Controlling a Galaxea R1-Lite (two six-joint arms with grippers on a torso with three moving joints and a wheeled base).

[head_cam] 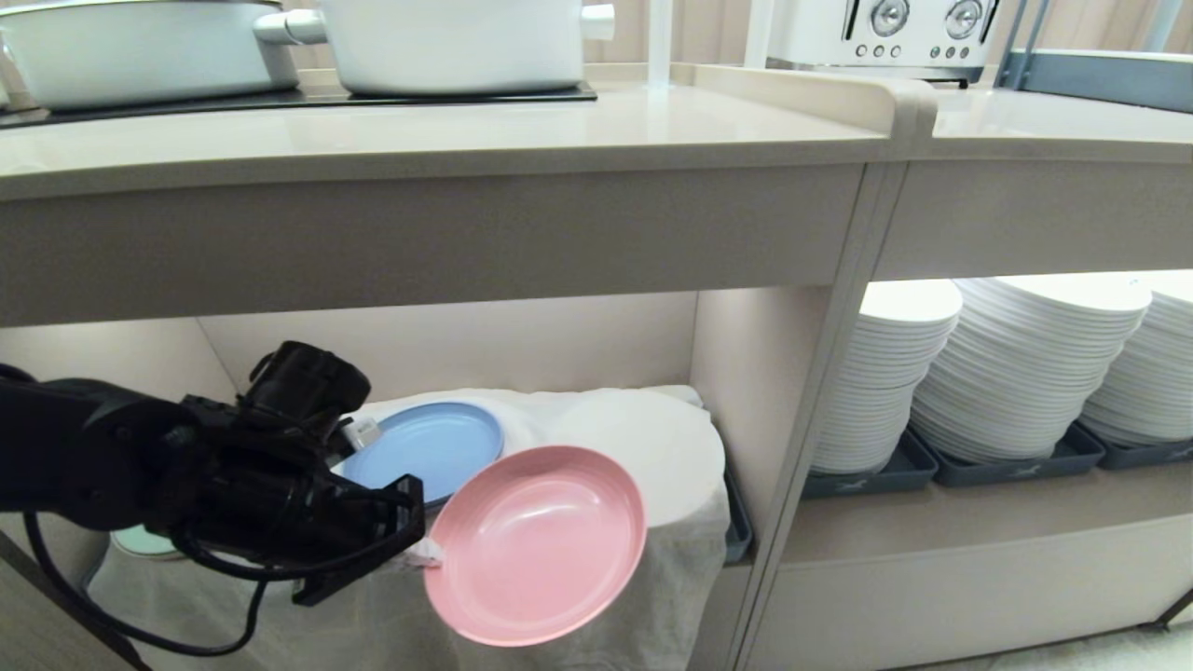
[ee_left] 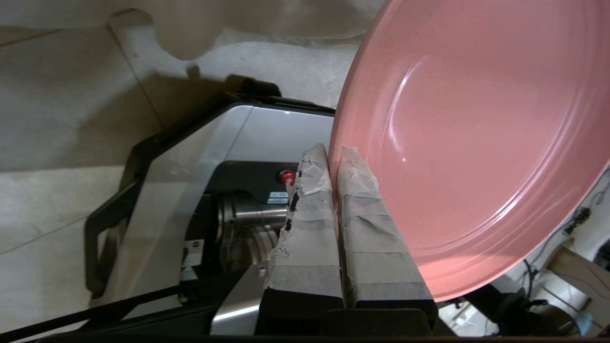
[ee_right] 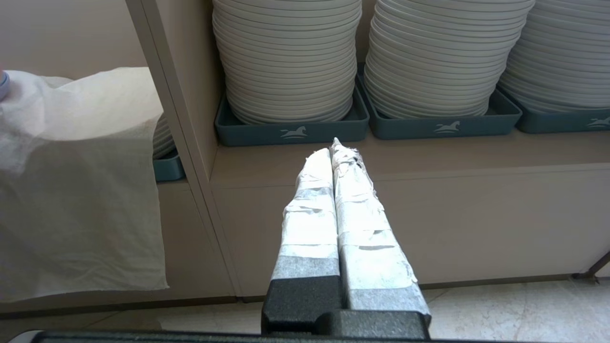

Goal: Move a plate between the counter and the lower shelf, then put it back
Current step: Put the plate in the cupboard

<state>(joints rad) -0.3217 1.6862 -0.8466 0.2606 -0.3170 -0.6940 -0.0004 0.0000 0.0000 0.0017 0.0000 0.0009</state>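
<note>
The pink plate (head_cam: 536, 545) hangs tilted in the air in front of the lower shelf (head_cam: 643, 438), out past the draped white cloth. My left gripper (head_cam: 426, 552) is shut on the plate's rim at its left edge. In the left wrist view the taped fingers (ee_left: 310, 209) pinch the rim of the plate (ee_left: 476, 143), with the gripper (ee_left: 334, 151) closed tight. The beige counter (head_cam: 447, 130) runs above. My right gripper (ee_right: 335, 148) is shut and empty, parked low before the compartment of stacked white plates; it does not show in the head view.
A blue plate (head_cam: 424, 447) lies on the cloth inside the lower shelf, and a mint-green plate (head_cam: 140, 542) peeks out behind my left arm. White pots (head_cam: 457, 42) stand on the cooktop. Stacked white plates (head_cam: 1025, 363) in dark trays fill the right compartment. A post (head_cam: 820, 373) divides the compartments.
</note>
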